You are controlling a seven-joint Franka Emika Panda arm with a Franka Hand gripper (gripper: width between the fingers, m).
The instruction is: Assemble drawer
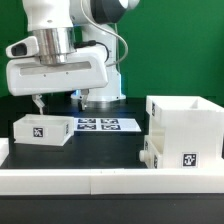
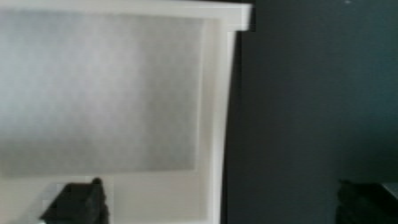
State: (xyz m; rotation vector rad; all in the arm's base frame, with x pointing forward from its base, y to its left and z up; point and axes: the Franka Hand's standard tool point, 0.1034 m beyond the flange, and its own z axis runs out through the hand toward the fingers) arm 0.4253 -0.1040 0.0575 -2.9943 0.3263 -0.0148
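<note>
white plastic shell (image 1: 186, 120), tall, one, at right of frame. trays, two: a low tray (image 1: 172, 156), tagged, sits against the shell's lower front, and whether it is slotted in cannot be told; the second tray (image 1: 42, 128) lies loose at left, long axis across the frame, directly beneath the gripper (image 1: 40, 103). gripper, one: jaws spread, empty, straddling a tray wall (image 2: 228, 110).

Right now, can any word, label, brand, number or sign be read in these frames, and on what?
No words, brands or numbers are readable in either view.
Tray at the exterior view's left: two black-and-white square tags, pattern only.
Drawer shell: one such tag near its base, no letters.
Marker board: several tags, too small to read.
Wrist view: no markings.
</note>
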